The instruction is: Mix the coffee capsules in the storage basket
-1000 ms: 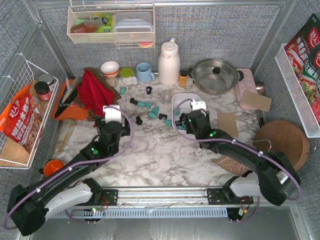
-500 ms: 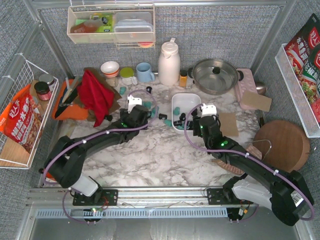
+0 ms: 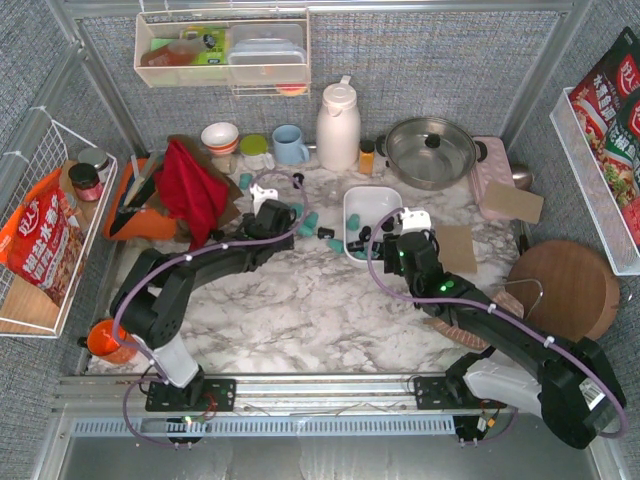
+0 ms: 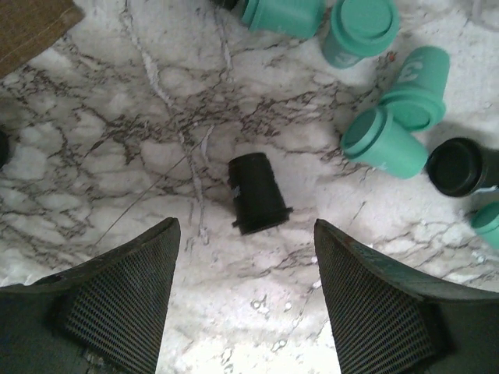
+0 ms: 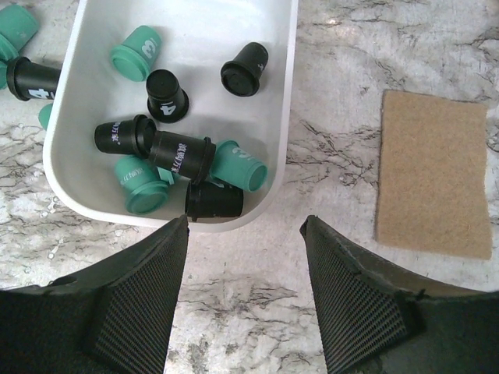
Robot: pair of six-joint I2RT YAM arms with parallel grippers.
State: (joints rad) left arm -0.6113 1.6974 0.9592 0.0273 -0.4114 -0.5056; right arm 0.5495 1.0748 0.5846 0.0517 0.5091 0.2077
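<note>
Now: left gripper (image 4: 245, 234) hangs low over the marble (image 4: 117, 156), left of the basket. Jaws are spread, nothing held. One black pod (image 4: 257, 195) lies on its side between the fingers (image 4: 125, 304), touching neither, its wide rim toward the wrist.

My read is that this is the pick.
- Drop straight down and keep the pod centred.
- Close across the body just above the rim, not on the lip.
- It is round and tapered, so an off-centre squeeze would likely roll it or squirt it out.

Just right of it sit loose teal pods (image 4: 390, 140). The right finger must come down clear of the nearest one.

Further right, the basket (image 5: 292, 93) already holds pods (image 5: 181, 153), black and teal, heaped toward its near end. The far end looks bare, so I'd drop the new one there or onto the heap to spread the colours.

Right gripper (image 5: 243, 226) hovers at the basket's near rim, jaws spread, empty. I'd leave it out of the drop path, or use it to steady the wall; light plastic may slide.

A tan pad (image 5: 433, 171) lies right of the basket, apart from it. Not relevant.
</note>
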